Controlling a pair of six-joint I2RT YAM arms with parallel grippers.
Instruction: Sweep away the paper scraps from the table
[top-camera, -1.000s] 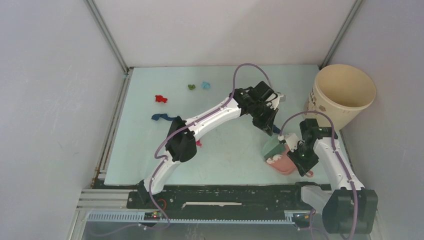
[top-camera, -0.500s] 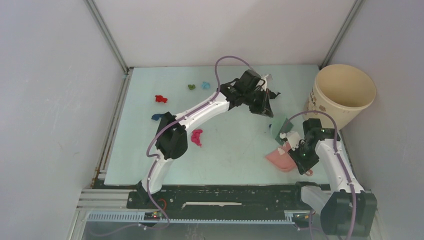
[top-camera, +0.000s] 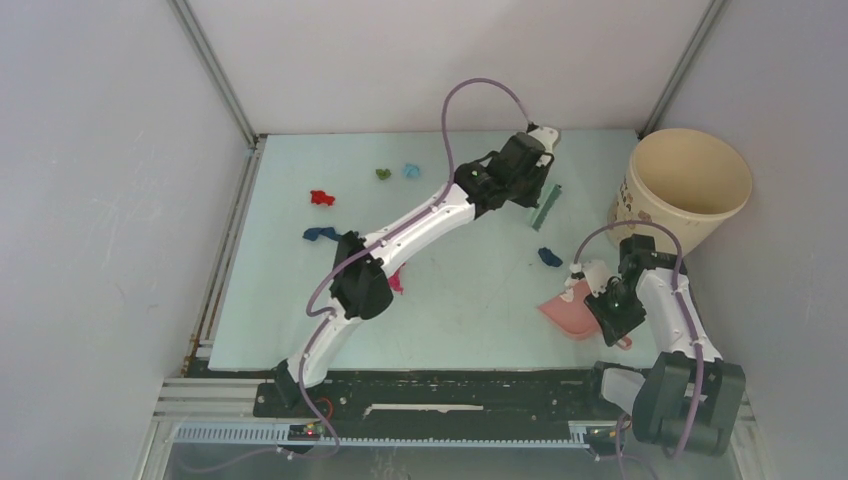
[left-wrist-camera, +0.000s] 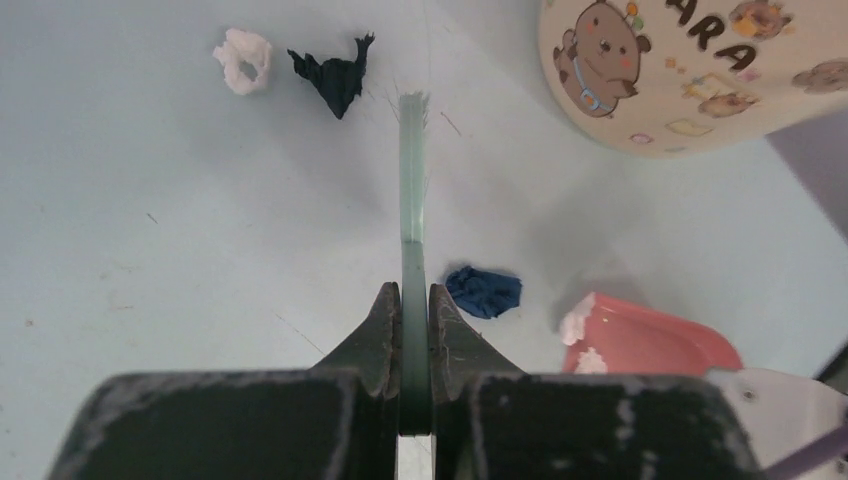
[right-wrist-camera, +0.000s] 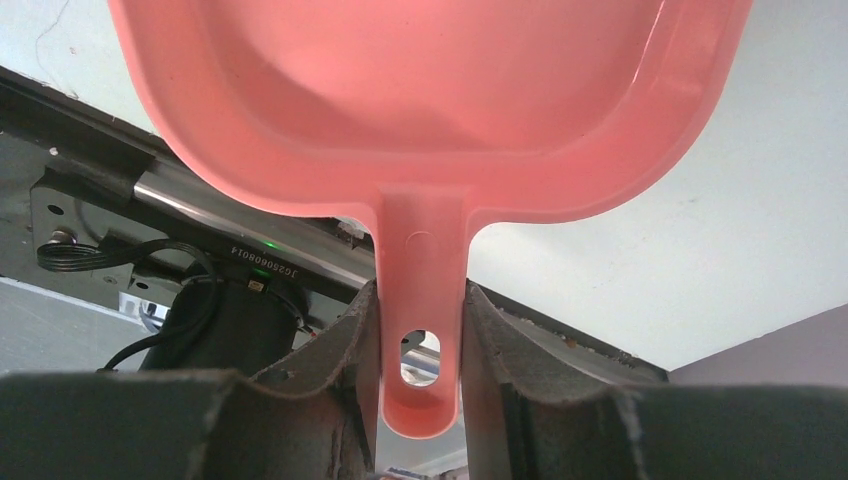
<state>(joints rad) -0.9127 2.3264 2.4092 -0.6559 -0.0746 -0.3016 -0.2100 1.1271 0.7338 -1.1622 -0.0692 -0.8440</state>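
The pale mint bench (top-camera: 470, 310) sits between grey walls (top-camera: 100, 200), with paper scraps (top-camera: 321, 198) scattered across it, mostly toward the far left. The left pincer (left-wrist-camera: 414, 300) pinches a teal brush (left-wrist-camera: 412, 170). The right pincer (right-wrist-camera: 413, 310) clamps the handle of the pink dustpan (right-wrist-camera: 430, 90), near a beige bucket (top-camera: 690, 180).

A robotics lab cell — grey walls (top-camera: 100, 220), metal-railed table (top-camera: 460, 290), 2 bolted arms (top-camera: 420, 215).

open: table (top-camera: 265, 310) near-left | obstacle: beige bucket (top-camera: 690, 185), far-right corner | bounds: grey walls (top-camera: 100, 200), three sides
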